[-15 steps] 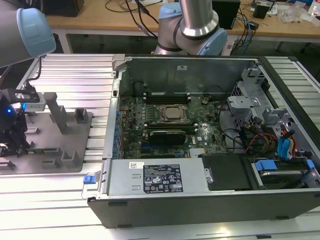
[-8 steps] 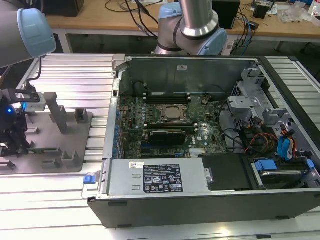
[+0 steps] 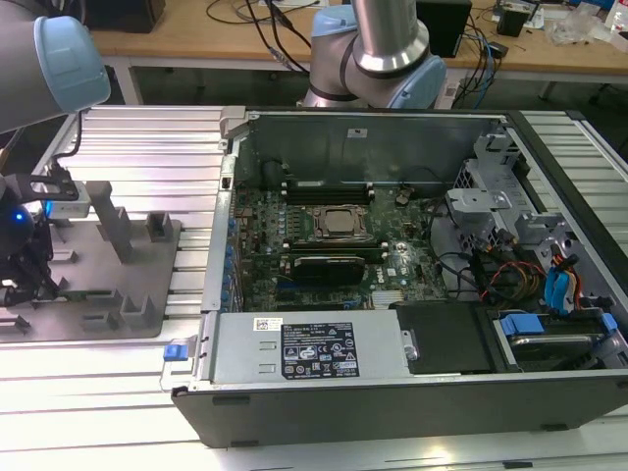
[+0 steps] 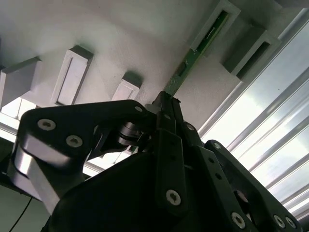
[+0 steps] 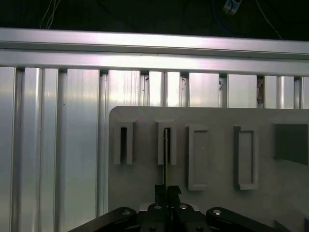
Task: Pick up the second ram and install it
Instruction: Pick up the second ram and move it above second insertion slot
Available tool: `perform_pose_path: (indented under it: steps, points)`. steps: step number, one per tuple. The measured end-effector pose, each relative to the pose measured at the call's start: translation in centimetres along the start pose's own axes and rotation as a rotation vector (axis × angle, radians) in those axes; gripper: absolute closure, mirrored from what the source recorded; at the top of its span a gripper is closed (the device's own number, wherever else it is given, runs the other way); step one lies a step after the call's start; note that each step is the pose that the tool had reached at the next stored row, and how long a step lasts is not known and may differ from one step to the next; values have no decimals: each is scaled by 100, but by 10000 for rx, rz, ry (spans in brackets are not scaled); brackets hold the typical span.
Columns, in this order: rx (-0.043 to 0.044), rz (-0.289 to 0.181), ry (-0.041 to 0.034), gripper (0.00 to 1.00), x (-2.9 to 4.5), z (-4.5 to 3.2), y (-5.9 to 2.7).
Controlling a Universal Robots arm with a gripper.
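The jaws are pressed together on the near end of the second ram [image 4: 186, 65], its far end inside a slotted post of the grey tray [image 5: 145, 145]. I judge the grasp is made, but the stick is not lifted out yet. In the exterior view the open computer case [image 3: 373, 392] lies at 3 o'clock from the tray on the ribbed tabletop [image 3: 128, 137], well apart; carrying and installing are left.

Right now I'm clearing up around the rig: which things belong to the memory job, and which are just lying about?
In the job: the tool, shut on the memory stick; the grey tray holding that stick; the open computer.
Lying about: loose cables and a black box behind the computer.
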State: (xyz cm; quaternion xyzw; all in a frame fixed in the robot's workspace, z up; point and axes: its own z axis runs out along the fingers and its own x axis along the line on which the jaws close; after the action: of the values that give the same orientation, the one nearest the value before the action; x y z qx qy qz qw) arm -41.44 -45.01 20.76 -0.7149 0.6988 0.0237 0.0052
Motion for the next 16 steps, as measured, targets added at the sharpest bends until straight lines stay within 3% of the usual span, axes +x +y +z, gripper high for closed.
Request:
perform_pose_path:
  steps: [7,9,13,16]
  points:
    - [1,0,-1,91,-6,-34,1]
    - [0,1,0,91,-8,-81,2]
    - [0,3,-1,91,-16,-271,7]
    - [0,5,0,91,-19,-341,8]
